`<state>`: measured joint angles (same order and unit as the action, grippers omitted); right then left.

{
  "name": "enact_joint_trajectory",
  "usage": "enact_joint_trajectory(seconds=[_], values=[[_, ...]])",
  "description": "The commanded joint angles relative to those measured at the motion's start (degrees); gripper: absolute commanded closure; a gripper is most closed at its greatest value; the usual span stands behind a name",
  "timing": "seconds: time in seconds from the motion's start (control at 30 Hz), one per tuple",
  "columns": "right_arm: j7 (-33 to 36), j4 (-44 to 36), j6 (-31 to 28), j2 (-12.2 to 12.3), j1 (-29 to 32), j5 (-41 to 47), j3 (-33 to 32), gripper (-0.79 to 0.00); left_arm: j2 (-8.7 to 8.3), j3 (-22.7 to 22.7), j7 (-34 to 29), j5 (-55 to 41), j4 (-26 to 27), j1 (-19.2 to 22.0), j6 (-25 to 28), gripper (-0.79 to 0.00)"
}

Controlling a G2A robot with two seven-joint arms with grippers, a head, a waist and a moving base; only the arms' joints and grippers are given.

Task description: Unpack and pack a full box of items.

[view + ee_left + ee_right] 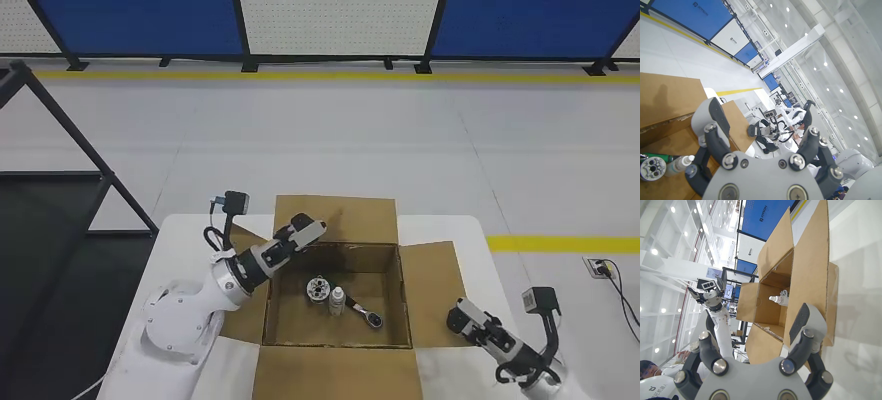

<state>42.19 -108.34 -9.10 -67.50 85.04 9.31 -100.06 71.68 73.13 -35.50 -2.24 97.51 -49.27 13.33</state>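
An open cardboard box (336, 342) stands mid-table with its flaps folded out. On its floor lie a round metal part (317, 290), a small white bottle (338, 301) and a ratchet tool (368, 316). My left gripper (305, 230) hangs open and empty over the box's far left corner. The left wrist view has this gripper (762, 115) above the bottle (677, 164) and the metal part (652, 168). My right gripper (455, 315) stands open and empty over the right flap's near outer part. In its wrist view, the right gripper (753, 330) faces the box wall (806, 279), with the bottle (780, 300) inside.
The box sits on a white table (185, 245), with bare strips left and right of the flaps. A black metal frame (60, 130) stands off the table's left side. Blue and white panels (330, 25) line the far floor.
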Motion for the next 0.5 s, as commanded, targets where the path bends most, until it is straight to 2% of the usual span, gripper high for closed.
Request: enact_joint_trajectory(seconds=[0.0, 0.1, 0.23, 0.47], values=[[0.0, 0.0, 0.0, 0.0, 0.0, 0.0, 0.0, -0.785, 0.00, 0.0, 0.0, 0.0, 0.0, 0.0, 0.0, -0.785], [-0.4, -0.1, 0.0, 0.0, 0.0, 0.0, 0.2, -0.785, 0.00, 0.0, 0.0, 0.0, 0.0, 0.0, 0.0, -0.785], [-2.0, -1.1, 0.9, 0.1, -0.6, -3.1, 2.0, -0.785, 0.05, -0.1, 3.3, 1.1, 1.8, -1.7, -0.5, -0.785], [-8.2, -0.4, 3.8, -0.1, -1.8, -7.8, 4.6, -0.785, -0.68, 4.7, 5.2, -0.2, 3.3, -7.5, -0.9, -0.785]])
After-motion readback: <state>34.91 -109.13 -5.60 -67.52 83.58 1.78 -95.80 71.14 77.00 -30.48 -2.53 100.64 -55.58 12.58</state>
